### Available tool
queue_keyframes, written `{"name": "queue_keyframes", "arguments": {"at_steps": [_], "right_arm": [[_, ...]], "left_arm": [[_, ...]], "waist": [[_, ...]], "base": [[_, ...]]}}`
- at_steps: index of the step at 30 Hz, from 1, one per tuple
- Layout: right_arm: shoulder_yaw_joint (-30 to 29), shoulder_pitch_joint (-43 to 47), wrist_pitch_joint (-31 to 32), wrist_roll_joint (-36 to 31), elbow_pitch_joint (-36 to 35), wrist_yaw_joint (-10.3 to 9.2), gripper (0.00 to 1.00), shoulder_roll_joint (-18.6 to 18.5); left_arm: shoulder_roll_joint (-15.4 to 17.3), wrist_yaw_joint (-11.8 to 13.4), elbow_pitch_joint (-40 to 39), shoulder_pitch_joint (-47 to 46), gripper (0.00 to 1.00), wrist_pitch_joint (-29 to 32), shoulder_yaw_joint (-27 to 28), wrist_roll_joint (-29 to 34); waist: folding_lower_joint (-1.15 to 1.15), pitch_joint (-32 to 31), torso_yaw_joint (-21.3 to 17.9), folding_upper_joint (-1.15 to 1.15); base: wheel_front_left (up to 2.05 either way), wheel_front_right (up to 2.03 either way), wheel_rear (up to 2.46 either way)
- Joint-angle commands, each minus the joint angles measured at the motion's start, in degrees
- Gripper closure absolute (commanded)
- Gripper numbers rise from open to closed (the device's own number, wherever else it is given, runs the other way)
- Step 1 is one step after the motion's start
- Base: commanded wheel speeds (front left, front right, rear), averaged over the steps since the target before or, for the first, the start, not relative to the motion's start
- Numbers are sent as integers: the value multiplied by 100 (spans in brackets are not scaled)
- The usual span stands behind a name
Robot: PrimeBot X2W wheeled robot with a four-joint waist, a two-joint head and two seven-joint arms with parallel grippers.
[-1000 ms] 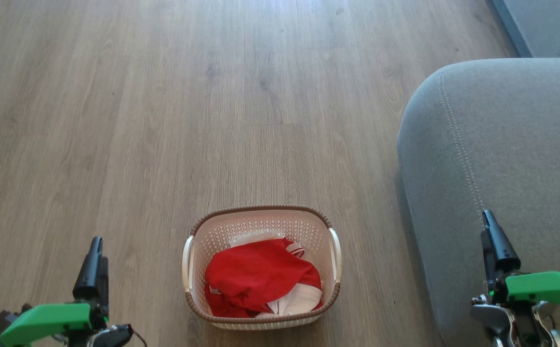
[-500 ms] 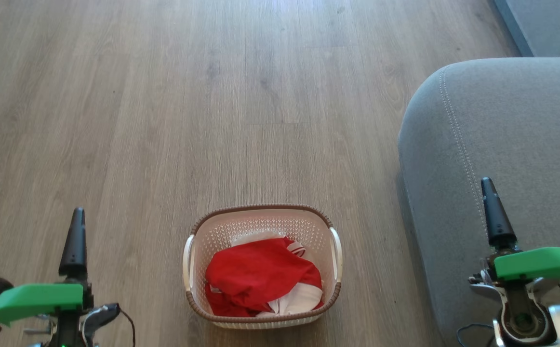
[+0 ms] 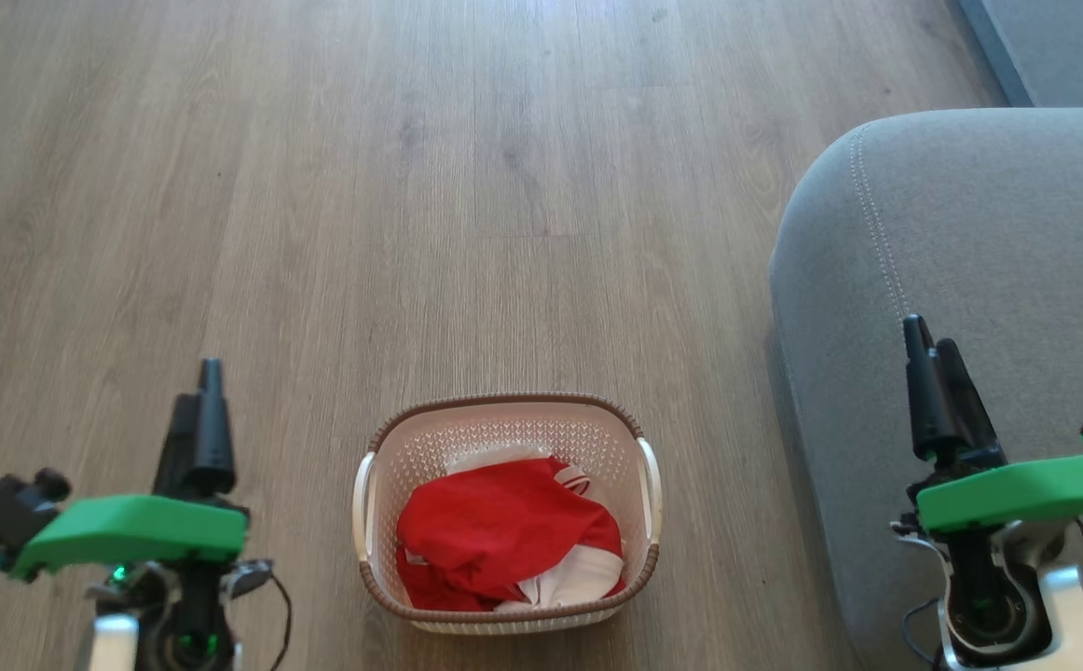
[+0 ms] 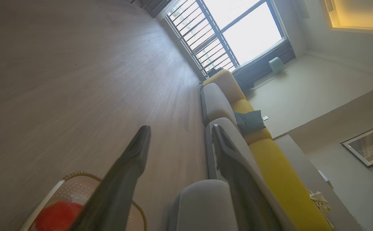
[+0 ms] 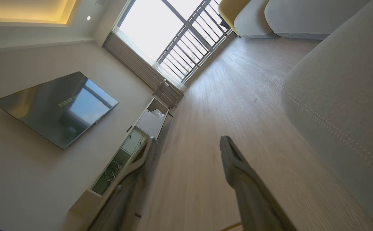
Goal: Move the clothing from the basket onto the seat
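The red clothing (image 3: 504,531) is lying bunched inside the cream basket (image 3: 504,403) on the floor (image 3: 411,186) beside the grey seat (image 3: 998,233), and the left gripper (image 3: 198,382) and right gripper (image 3: 931,334) are hovering either side, fingers apart (holding nothing), probably preparing to reach in.

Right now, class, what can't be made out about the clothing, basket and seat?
- clothing: head view, heaped; garment count hidden by top folds.
- basket: left wrist view, cut by bottom edge, partly behind the left fingers.
- seat: head view, cut by right edge.
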Motion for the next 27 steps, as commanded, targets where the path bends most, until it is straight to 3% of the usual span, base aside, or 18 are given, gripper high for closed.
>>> {"name": "queue_keyframes", "arguments": {"at_steps": [1,17,27], "right_arm": [[106,-378,-67,-231,-305,3,0,-118],[608,-364,-321,-1532,-495,3,0,-317],[765,-356,-489,-2213,-507,3,0,-334]], "left_arm": [[56,99,-277,-251,0,-73,6,198],[154,679,-431,-297,0,-324,-1174,2186],[546,1617,-128,-403,0,-492,-2046,3007]], "waist": [[0,-3,-2,0],[0,10,-7,0],[0,-7,-11,0]], "base": [[0,0,0],[0,0,0],[0,0,0]]}}
